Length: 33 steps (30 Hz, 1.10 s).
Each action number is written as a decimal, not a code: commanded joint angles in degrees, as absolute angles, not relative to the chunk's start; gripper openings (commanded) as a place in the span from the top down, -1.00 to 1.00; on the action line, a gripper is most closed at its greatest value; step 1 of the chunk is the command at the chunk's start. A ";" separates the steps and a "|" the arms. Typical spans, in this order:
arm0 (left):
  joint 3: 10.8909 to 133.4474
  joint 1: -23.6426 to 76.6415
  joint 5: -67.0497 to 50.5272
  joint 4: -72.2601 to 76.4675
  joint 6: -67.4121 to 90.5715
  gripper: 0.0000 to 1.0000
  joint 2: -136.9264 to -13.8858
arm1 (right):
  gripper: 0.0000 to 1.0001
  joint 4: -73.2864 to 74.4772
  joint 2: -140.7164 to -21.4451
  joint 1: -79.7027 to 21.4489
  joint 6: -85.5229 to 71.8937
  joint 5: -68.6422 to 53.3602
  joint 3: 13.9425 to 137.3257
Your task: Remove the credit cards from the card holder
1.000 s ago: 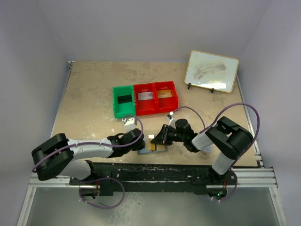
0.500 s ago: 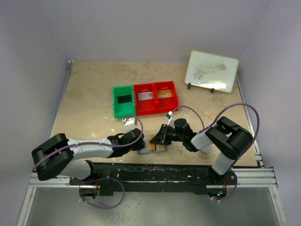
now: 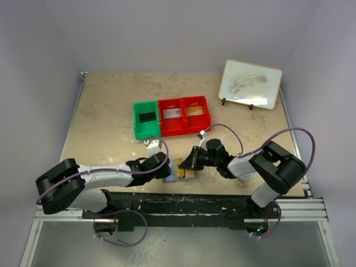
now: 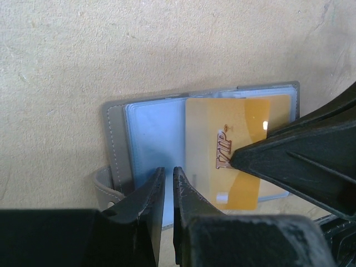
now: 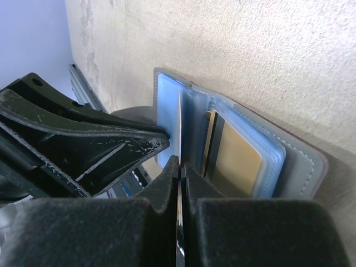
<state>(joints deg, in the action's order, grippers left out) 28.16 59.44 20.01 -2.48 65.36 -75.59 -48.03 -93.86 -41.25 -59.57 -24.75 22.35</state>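
The card holder lies open near the table's front edge, a grey stitched case with clear blue sleeves. My left gripper is shut, its tips resting on a blue sleeve. My right gripper is shut on the edge of a gold credit card marked VIP, which sticks partly out of its sleeve. In the right wrist view this card shows edge-on as a thin pale line. A second gold card with a dark stripe sits in a sleeve behind it.
A green bin holding a dark card and two red bins holding cards stand just beyond the arms. A framed whiteboard leans at the back right. The table's front rail lies just in front of the holder.
The right gripper's jaws have closed onto the gold card. The right arm's elbow has shifted slightly right. The left arm has stayed put.
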 commanded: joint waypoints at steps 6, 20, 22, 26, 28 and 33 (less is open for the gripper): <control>27.71 59.75 19.49 -3.72 65.01 0.83 -74.62 | 1.00 -35.29 -83.98 -41.31 -56.15 -18.49 23.62; 28.17 59.76 19.38 -3.10 65.06 0.70 -72.65 | 1.00 -24.32 -79.35 -41.33 -49.27 -15.29 27.71; 28.30 59.77 18.54 -1.89 64.65 0.66 -72.36 | 1.00 -26.13 -81.84 -41.39 -49.83 -16.51 28.07; 28.33 59.75 14.44 3.65 63.85 0.56 -71.48 | 1.00 -28.56 -84.93 -41.40 -50.93 -17.06 28.14; 28.61 59.83 12.75 6.53 63.64 0.48 -70.90 | 1.00 -28.48 -84.87 -41.40 -51.00 -16.48 28.25; 31.54 59.78 12.03 8.30 61.30 0.42 -72.27 | 1.00 -26.46 -83.41 -41.40 -50.39 -15.41 28.69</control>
